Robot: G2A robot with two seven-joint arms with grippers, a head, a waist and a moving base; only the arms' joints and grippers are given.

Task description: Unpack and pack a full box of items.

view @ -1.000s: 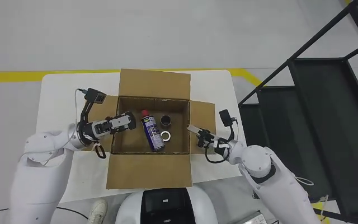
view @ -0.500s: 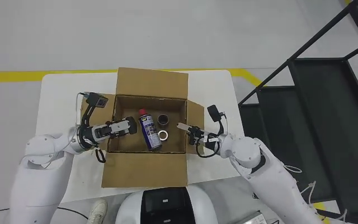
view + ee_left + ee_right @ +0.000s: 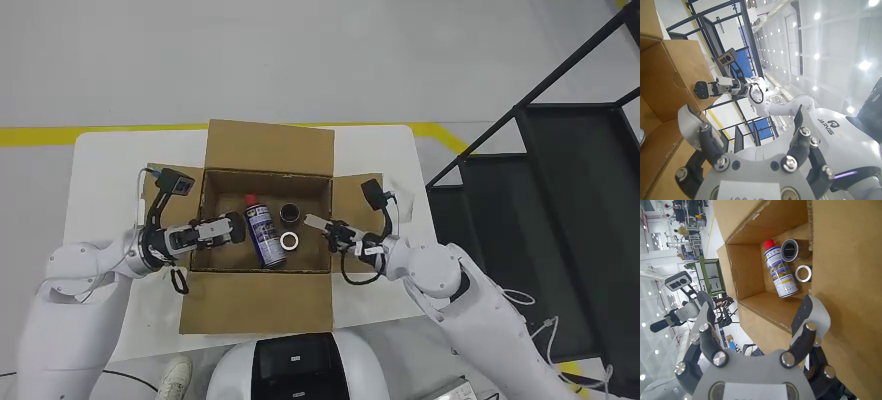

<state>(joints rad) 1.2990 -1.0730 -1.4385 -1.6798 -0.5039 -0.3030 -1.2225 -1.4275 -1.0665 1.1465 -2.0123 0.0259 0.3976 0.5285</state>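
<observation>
An open cardboard box (image 3: 268, 158) sits mid-table with its flaps spread. Inside lie a blue spray can with a red cap (image 3: 262, 232) (image 3: 780, 273), a dark cylinder (image 3: 291, 212) (image 3: 789, 250) and a silver ring (image 3: 290, 240) (image 3: 803, 273). My left gripper (image 3: 232, 229) (image 3: 744, 117) stands open at the box's left wall, holding nothing. My right gripper (image 3: 318, 221) (image 3: 755, 313) is open at the right wall, one finger (image 3: 808, 311) close against the cardboard. The right gripper (image 3: 702, 90) also shows across the box in the left wrist view.
The white table (image 3: 110, 170) has bare room left and right of the box. A black metal stair frame (image 3: 540, 190) stands off the table's right side. The near flap (image 3: 258, 302) covers the table's front.
My right gripper has moved left to the box's right wall. The box has slid slightly left. My left gripper has dropped a little along the left wall.
</observation>
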